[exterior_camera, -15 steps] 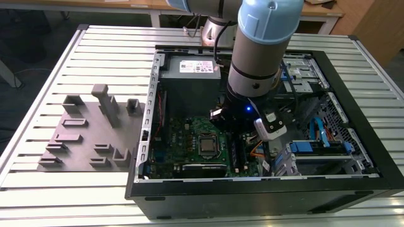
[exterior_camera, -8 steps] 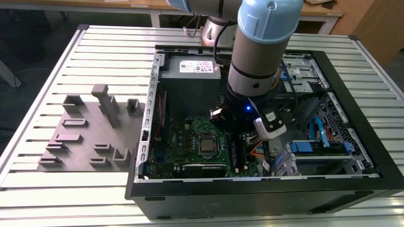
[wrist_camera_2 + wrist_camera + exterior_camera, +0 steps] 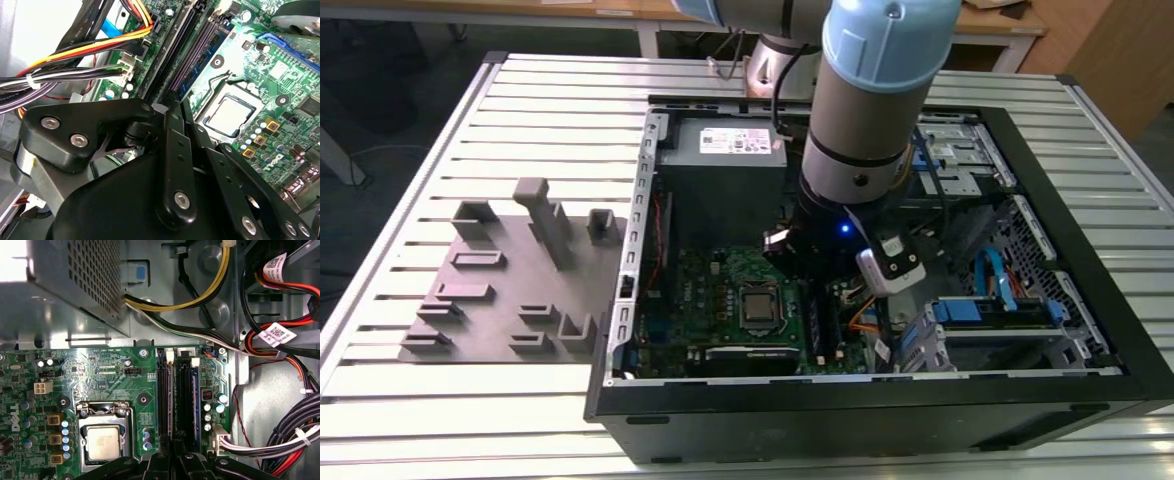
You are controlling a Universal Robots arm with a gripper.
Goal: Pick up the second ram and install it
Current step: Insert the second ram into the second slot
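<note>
The second ram [image 3: 171, 400] shows as a thin dark strip on edge, standing along a memory slot of the green motherboard [image 3: 100, 370] beside the processor socket [image 3: 102, 440]. In the second wrist view the same stick [image 3: 176, 52] runs away from the fingertips. My gripper [image 3: 175, 457] reaches down inside the open computer case [image 3: 1067, 330], its fingers drawn close together on the stick's near end. Its black linkage [image 3: 170, 165] sits just above the slot. Another stick [image 3: 193, 395] sits in the neighbouring slot.
The grey power-supply box [image 3: 720, 150] lies at the case's far end. Bundled cables [image 3: 280, 430] run beside the slots. A grey tray [image 3: 507, 290] with upright blocks rests on the slatted table, at the exterior view's left. Drive bays with blue cables [image 3: 987, 300] lie to the right.
</note>
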